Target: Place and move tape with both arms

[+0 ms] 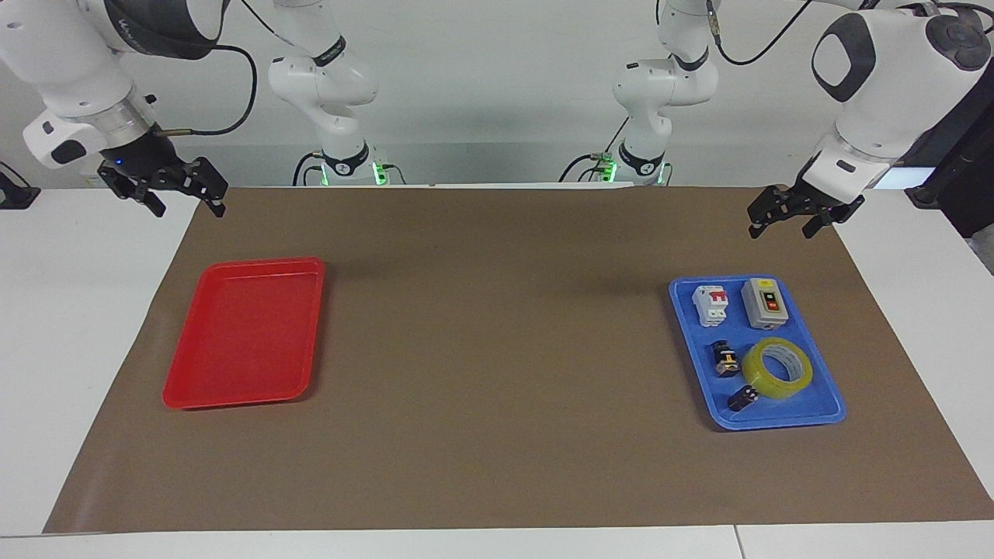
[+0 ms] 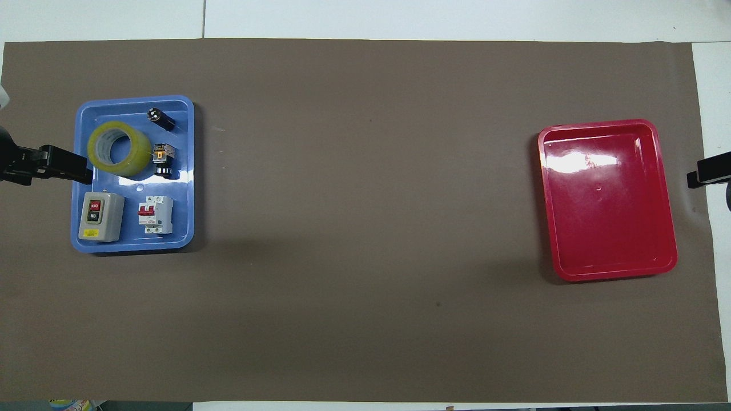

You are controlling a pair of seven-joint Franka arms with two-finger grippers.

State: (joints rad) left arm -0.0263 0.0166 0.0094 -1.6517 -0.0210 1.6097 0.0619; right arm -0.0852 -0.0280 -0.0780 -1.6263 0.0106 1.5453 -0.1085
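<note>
The tape (image 1: 777, 368) is a translucent yellow roll with a white core. It lies flat in the blue tray (image 1: 776, 423), in the part of the tray farther from the robots; it also shows in the overhead view (image 2: 119, 148). My left gripper (image 1: 781, 230) is open and empty, raised over the brown mat at the left arm's end, apart from the tray. One of its fingers (image 2: 60, 164) shows in the overhead view. My right gripper (image 1: 190, 208) is open and empty, raised over the mat's corner at the right arm's end.
The blue tray also holds a grey switch box (image 1: 766, 303), a white and red breaker (image 1: 710, 304) and two small black parts (image 1: 726, 361). A red tray (image 1: 245, 334) with nothing in it lies on the brown mat (image 1: 497, 349) at the right arm's end.
</note>
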